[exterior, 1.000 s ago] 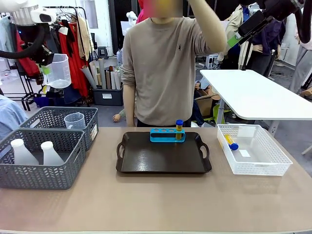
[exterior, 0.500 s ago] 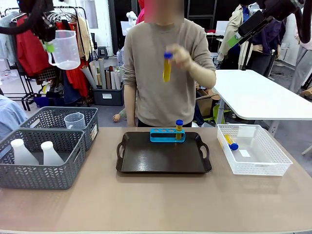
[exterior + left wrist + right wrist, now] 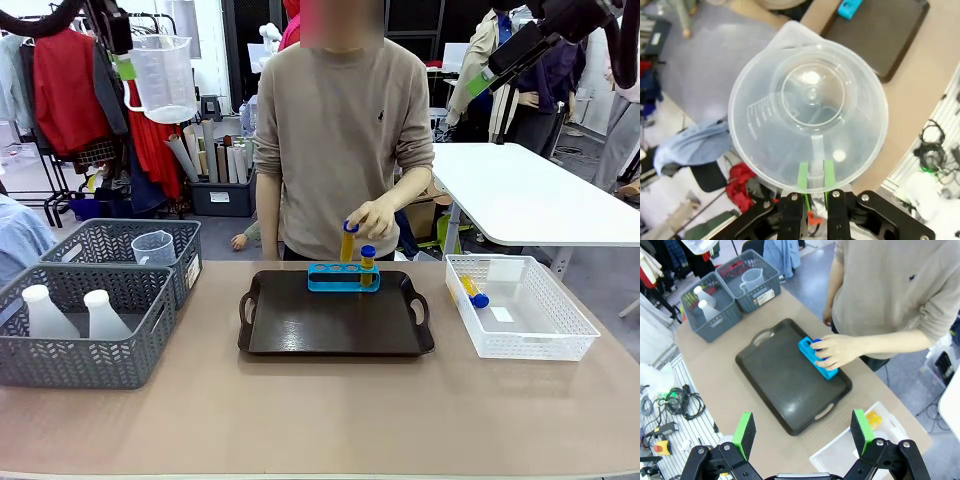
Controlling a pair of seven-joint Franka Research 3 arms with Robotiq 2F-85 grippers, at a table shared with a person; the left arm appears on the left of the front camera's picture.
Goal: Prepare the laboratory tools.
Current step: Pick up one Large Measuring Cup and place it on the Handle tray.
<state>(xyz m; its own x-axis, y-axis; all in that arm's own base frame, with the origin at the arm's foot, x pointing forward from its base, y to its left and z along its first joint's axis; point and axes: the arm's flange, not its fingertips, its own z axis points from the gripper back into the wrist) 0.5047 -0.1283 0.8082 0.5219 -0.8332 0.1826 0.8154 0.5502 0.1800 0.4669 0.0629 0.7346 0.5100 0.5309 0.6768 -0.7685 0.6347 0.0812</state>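
Observation:
High at the upper left, my left gripper (image 3: 124,66) is shut on the handle of a clear measuring beaker (image 3: 165,78). From the left wrist I look straight down into that beaker (image 3: 807,110), with the left gripper (image 3: 814,176) clamped on its handle strip. The right gripper (image 3: 488,74) hangs at the upper right, open and empty, as the right wrist view confirms (image 3: 802,430). A person's hand (image 3: 376,214) lowers a yellow blue-capped tube (image 3: 348,243) into the blue rack (image 3: 342,278) on the black tray (image 3: 330,325). One tube (image 3: 368,262) stands in the rack.
Two grey baskets sit at the left: the near one (image 3: 80,360) holds two white flasks (image 3: 45,310), the far one (image 3: 185,245) another beaker (image 3: 152,248). A white basket (image 3: 530,340) at the right holds a yellow tube (image 3: 473,292). The front strip of the table is bare.
My left arm has carried the beaker upward and to the right. The person's hand came down from head height with a tube to the rack. The right gripper has stayed put.

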